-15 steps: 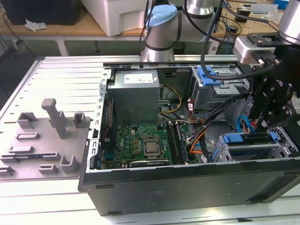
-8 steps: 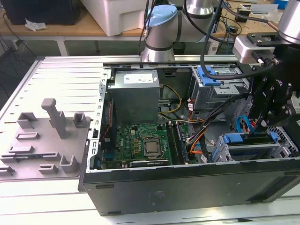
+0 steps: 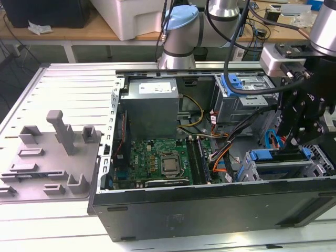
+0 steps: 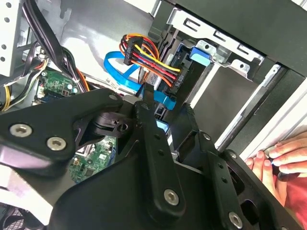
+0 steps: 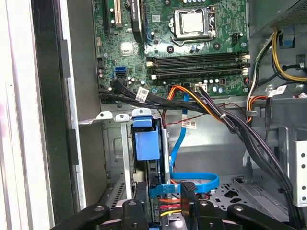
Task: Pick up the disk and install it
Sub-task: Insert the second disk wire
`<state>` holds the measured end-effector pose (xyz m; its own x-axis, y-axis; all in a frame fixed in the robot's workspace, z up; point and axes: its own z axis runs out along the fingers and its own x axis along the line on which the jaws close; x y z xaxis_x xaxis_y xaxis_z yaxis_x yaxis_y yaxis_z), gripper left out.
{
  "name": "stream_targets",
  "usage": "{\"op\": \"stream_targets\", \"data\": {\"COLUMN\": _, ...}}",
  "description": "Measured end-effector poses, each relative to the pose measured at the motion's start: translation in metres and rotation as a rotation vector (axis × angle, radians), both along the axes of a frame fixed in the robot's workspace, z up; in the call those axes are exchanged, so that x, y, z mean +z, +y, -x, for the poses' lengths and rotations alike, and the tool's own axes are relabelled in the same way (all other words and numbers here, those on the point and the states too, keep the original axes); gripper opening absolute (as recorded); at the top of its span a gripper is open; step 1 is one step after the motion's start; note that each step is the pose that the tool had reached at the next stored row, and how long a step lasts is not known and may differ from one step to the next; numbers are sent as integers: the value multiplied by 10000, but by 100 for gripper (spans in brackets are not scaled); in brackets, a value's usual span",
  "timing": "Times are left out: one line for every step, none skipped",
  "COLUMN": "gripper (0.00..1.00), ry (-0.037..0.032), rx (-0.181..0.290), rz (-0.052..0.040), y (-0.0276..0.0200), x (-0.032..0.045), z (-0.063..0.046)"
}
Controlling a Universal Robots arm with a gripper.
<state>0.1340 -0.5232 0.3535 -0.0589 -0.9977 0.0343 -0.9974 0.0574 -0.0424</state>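
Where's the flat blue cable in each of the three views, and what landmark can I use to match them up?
Exterior view: the flat blue cable loops toward the exterior view's right.
Second wrist view: it curls beside the coloured wire bundle.
First wrist view: it runs from the motherboard's edge into a loop.
Shared landmark: the green motherboard.

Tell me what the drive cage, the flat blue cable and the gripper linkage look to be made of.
Drive cage: bare sheet metal, matte grey, by its punched holes and folded edges.
Flat blue cable: flexible plastic-jacketed ribbon, smooth with a slight sheen; it curves in a loop.
Gripper linkage: black rigid bars, probably anodised metal or hard plastic, joined with silver screws; the look leaves it open.
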Motion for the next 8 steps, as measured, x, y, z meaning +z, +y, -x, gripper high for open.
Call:
{"op": "stream_targets", "data": {"gripper": 42, "ry": 0, "rx": 0, "rz": -3, "y": -2, "x": -1, "z": 0}}
{"op": "stream_targets", "data": {"gripper": 42, "ry": 0, "rx": -1, "rz": -5, "y": -4, "x": -1, "z": 0}}
{"op": "stream_targets", "data": {"gripper": 40, "ry": 0, "rx": 0, "rz": -10, "y": -6, "x": -3, "z": 0}}
{"op": "stream_targets", "data": {"gripper": 34, "ry": 0, "rx": -1, "rz": -12, "y": -6, "x": -5, "z": 0}}
{"op": "stream_targets", "data": {"gripper": 27, "ry": 0, "rx": 0, "rz": -13, "y": -7, "x": -5, "z": 0}}
{"op": "stream_targets", "data": {"gripper": 21, "ry": 0, "rx": -1, "rz": -11, "y": -10, "x": -6, "z": 0}}
{"op": "stream_targets", "data": {"gripper": 21, "ry": 0, "rx": -2, "rz": -11, "y": -14, "x": -6, "z": -1}}
{"op": "stream_targets", "data": {"gripper": 21, "ry": 0, "rx": -1, "rz": -10, "y": -17, "x": -6, "z": -7}}
